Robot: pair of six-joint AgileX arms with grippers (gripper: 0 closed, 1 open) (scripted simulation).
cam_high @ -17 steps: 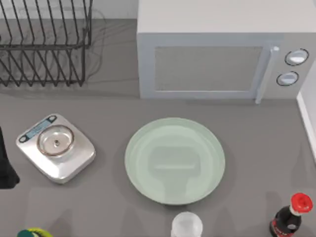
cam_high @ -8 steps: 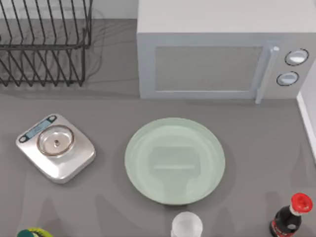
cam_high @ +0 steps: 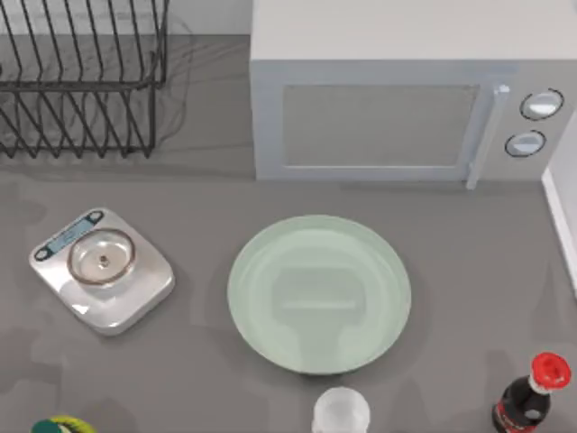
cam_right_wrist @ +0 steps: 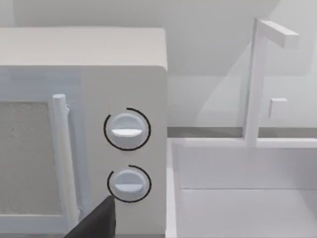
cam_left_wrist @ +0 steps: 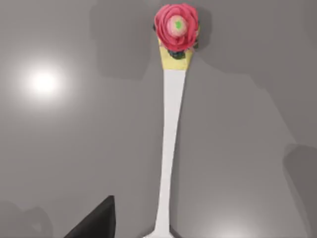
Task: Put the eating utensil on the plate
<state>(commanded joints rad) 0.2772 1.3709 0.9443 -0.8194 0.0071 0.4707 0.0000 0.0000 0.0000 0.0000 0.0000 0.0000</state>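
The left arm is gone from beside the silver kitchen scale (cam_high: 102, 269): a second ago a dark piece of it sat at the tabletop's left edge, next to the scale, and now that spot is bare grey. The plate (cam_high: 319, 293), the scale and the microwave (cam_high: 406, 90) have not budged. My read is that the arm has swung off to line up on the spoon, so the pickup is only starting and the plate waits empty.

The spoon (cam_left_wrist: 171, 148) lies flat on the tabletop (cam_high: 198, 379) under the left wrist camera, handle straight down the middle of that view. It is thin and solid white, narrowing toward the bowl, with a small yellow collar and a pink-red rose-shaped knob (cam_left_wrist: 177, 26). How far it sits from the plate I cannot tell. A dark corner of the left claw (cam_left_wrist: 96, 222) pokes in beside the handle without touching it; apart or together, I cannot tell.

The plate is round, pale mint and glossy, with a shallow rim. Behind the scale stands a black wire dish rack (cam_high: 81, 77); right of the plate, a red-capped dark bottle (cam_high: 527, 397).

The right claw (cam_right_wrist: 96, 222) hangs facing the microwave's two dials, its state unclear too.
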